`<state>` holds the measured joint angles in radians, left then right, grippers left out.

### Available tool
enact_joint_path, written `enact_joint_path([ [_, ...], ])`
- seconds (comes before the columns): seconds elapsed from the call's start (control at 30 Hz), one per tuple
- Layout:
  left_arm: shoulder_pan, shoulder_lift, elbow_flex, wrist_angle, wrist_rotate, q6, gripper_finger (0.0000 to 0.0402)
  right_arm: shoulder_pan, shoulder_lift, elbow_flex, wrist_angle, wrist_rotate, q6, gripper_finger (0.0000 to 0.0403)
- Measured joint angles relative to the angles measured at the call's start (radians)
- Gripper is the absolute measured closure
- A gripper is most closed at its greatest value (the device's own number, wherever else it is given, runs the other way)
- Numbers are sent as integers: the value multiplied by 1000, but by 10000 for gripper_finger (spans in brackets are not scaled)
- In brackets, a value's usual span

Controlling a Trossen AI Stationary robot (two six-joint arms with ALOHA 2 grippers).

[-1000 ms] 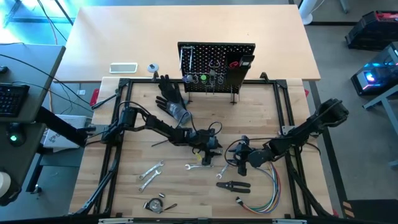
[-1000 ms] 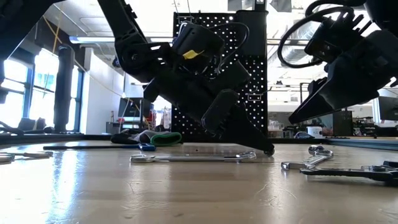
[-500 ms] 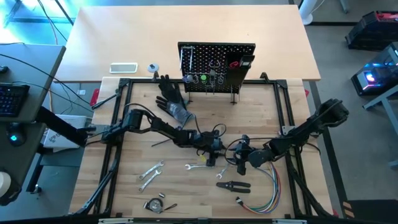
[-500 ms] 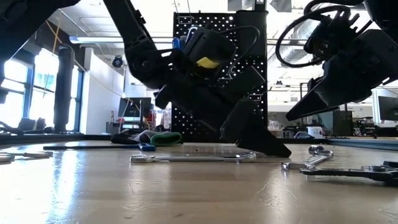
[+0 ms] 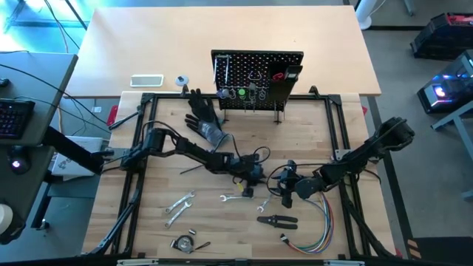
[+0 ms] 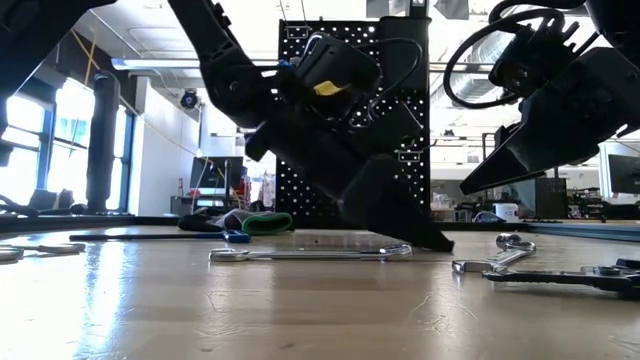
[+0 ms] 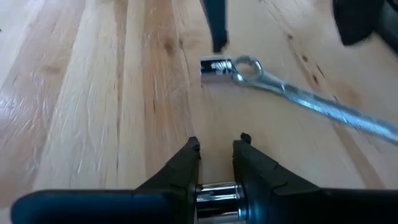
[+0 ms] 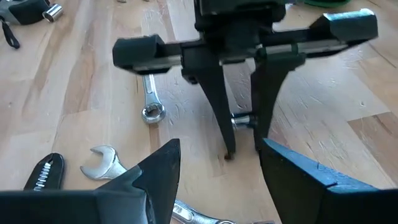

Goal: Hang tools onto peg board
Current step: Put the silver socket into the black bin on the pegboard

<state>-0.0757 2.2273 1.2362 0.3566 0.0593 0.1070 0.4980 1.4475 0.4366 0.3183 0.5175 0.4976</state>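
My left gripper (image 5: 250, 187) slants down to the table's middle, closed on a short chrome piece (image 7: 215, 192); whether it is a socket or part of a wrench I cannot tell. A long silver wrench (image 6: 310, 253) lies flat beside its fingertips. My right gripper (image 5: 287, 191) hangs open just to the right, facing the left one and touching nothing. Another wrench (image 7: 305, 96) and a small socket (image 7: 215, 64) lie between the two grippers. The peg board (image 5: 257, 77) stands upright at the far edge with tools hung on it. My left gripper pinches the short chrome piece (image 8: 242, 121) between its two fingers, which come slanting down from the table's left. The piece sits far back between the fingers and reaches from one finger (image 8: 219, 118) to the other. Whether it rests on the table I cannot tell.
A black glove (image 5: 205, 118) lies left of the peg board. Two wrenches (image 5: 179, 207) lie near left, dark pliers (image 5: 277, 219) and a bundle of coloured wires (image 5: 310, 236) near right. A dark frame (image 5: 140, 148) borders the work area.
My left gripper has tipped a little steeper, and its fingertips have crept along the table toward my right gripper, past the long wrench's end. The long wrench has stayed where it was.
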Motion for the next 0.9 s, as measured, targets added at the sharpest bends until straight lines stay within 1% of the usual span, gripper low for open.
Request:
enact_joint_path([
  [0.1,0,-33,-3,-52,-4,20,333,0,0,0,0,-2,0,191],
  [0.27,0,-103,-5,-153,-44,59,333,0,0,0,1,-2,0,191],
  [0.57,-7,-234,-3,-253,-49,89,333,0,0,0,3,4,-5,191],
  [0.73,-17,-339,-2,-302,-50,129,333,0,1,0,7,4,-5,191],
  [0.8,-18,-393,-2,-305,-66,151,333,0,1,0,9,6,-7,191],
  [0.9,-18,-474,-1,-305,-100,193,333,0,1,0,7,52,-8,191],
])
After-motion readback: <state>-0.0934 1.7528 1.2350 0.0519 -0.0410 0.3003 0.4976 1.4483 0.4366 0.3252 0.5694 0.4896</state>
